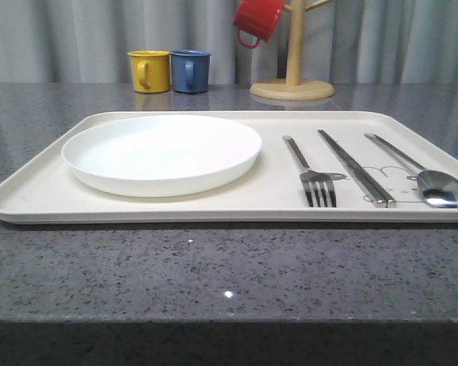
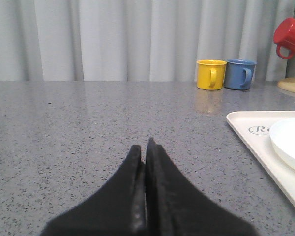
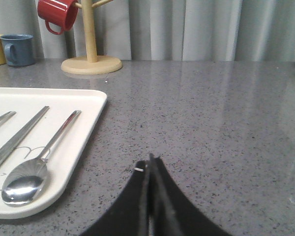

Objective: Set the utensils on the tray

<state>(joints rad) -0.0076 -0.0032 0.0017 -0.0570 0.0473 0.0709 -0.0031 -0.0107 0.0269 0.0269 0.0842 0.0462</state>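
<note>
The fork [image 1: 317,181], chopsticks [image 1: 356,169] and spoon [image 1: 427,178] lie side by side on the tray [image 1: 30,200], both claws, left [image 2: 146,158] and right [image 3: 150,169], are clenched empty over the tabletop [image 1: 229,267], so the task seems finished and no next move is needed.

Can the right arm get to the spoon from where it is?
Probably yes. The right tool sits shut over bare table beside the tray, and the spoon lies near that edge with nothing between.

Tray [image 2: 250,129] script cut off by plate [image 2: 290,142]; red mug [image 1: 258,19] top cropped.
</note>
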